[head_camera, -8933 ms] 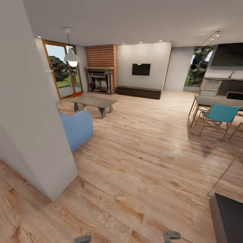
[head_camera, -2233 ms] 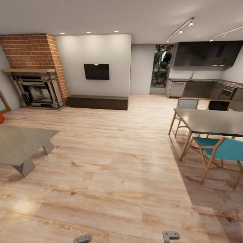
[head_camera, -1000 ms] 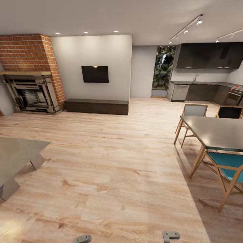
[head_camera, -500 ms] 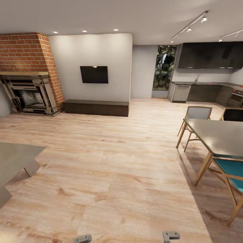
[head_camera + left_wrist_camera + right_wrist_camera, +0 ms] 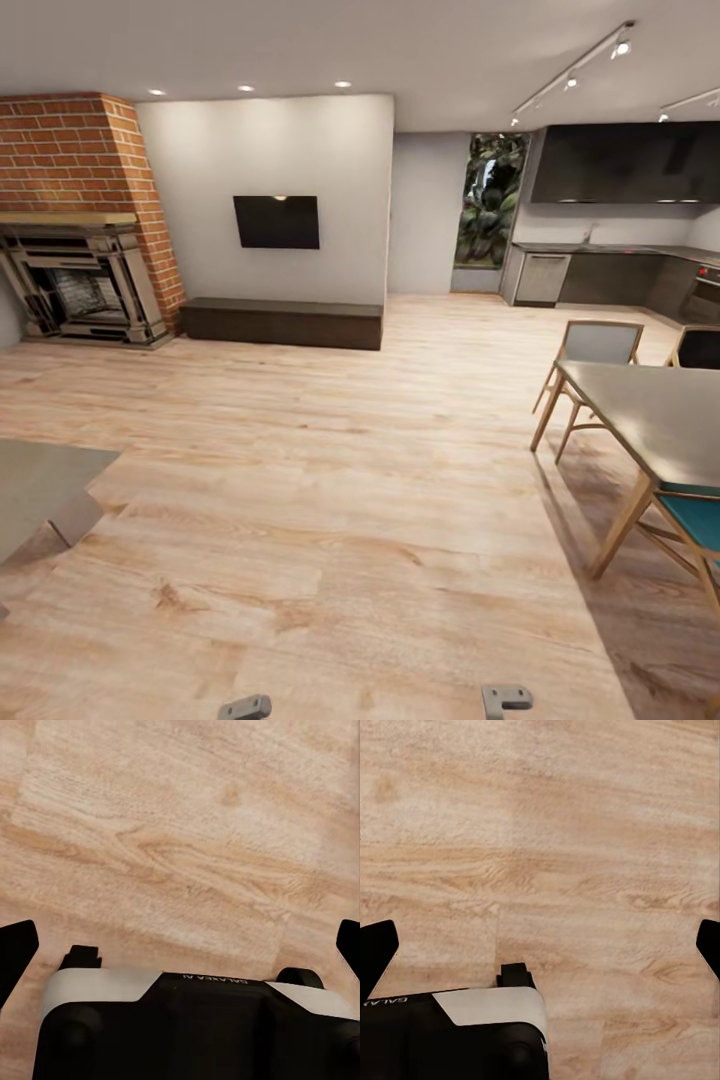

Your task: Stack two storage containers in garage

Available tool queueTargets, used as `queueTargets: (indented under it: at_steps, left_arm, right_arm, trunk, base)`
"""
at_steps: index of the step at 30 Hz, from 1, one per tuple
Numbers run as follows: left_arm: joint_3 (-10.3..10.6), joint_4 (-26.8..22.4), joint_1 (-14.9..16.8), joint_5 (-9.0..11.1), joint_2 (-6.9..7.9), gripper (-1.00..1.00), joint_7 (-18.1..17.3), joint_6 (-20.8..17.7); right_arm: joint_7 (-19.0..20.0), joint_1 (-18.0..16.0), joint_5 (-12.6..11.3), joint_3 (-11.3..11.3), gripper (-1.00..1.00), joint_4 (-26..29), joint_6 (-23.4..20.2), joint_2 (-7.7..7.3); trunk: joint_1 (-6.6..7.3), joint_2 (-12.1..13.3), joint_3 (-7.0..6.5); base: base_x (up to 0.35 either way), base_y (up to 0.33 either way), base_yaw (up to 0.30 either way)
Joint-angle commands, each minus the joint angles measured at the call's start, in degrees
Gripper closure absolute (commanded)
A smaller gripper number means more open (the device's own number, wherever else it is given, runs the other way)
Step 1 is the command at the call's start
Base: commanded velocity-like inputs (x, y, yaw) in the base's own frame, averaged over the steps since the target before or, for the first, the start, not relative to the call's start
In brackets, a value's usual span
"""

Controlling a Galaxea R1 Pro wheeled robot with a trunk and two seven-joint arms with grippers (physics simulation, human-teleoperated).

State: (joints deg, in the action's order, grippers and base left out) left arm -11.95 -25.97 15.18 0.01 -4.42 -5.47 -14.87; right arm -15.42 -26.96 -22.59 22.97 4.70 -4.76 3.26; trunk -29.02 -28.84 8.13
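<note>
From the head camera, the living room (image 5: 330, 450) opens out ahead with light wood-plank flooring running to the far wall. A dark carved fireplace (image 5: 80, 285) sits under a red brick chimney (image 5: 85, 150) at the left, and beside it a long dark low cabinet (image 5: 282, 323) stands below a wall-mounted television (image 5: 276, 221). A grey coffee table (image 5: 40, 485) corner shows at the left edge. To the right, a grey dining table (image 5: 650, 415) has wooden chairs around it, one with a teal seat (image 5: 697, 520). Beyond that is a dark kitchen counter (image 5: 620, 275) under black upper cabinets (image 5: 625, 165). Two small grey robot parts poke up at the lower edge. No red-orange bin can be made out anywhere here.

From the left wrist camera, the left gripper (image 5: 180, 945) hangs over bare wood planks, its two dark fingertips (image 5: 15, 952) far apart at either edge, nothing between them.

From the right wrist camera, the right gripper (image 5: 540, 945) is likewise spread wide above the planks, fingertips (image 5: 375, 949) at the frame's edges, empty.
</note>
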Motion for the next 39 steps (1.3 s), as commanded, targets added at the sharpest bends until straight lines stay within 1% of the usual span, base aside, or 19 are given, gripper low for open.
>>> queueTargets:
  at_steps: [1, 14, 28, 39]
  left_arm:
    - [-0.4, -0.1, 0.0, 0.0, -0.06, -1.0, -0.3, -0.4]
    - [-0.4, -0.1, 0.0, -0.1, -0.06, -1.0, -0.3, -0.4]
    - [-0.5, -0.1, 0.0, 0.0, -0.06, -1.0, -0.3, -0.4]
    - [-0.4, -0.1, 0.0, 0.0, -0.06, -1.0, -0.3, -0.4]
  right_arm:
    - [-0.3, 0.0, -0.4, 0.5, -1.0, 0.1, -0.4, -0.01]
    - [-0.3, 0.0, -0.4, 0.5, -1.0, 0.1, -0.4, -0.01]
    - [-0.3, 0.0, -0.4, 0.5, -1.0, 0.1, -0.4, -0.01]
    - [-0.3, 0.0, -0.4, 0.5, -1.0, 0.1, -0.4, -0.01]
  trunk:
    - [-0.06, -0.1, 0.1]
    - [-0.06, -0.1, 0.1]
    - [-0.06, -0.1, 0.1]
    - [-0.06, -0.1, 0.1]
  base:
    - [0.333, 0.0, 0.0]
    - [0.333, 0.0, 0.016]
    - [0.333, 0.0, 0.151]
    - [0.333, 0.0, 0.019]
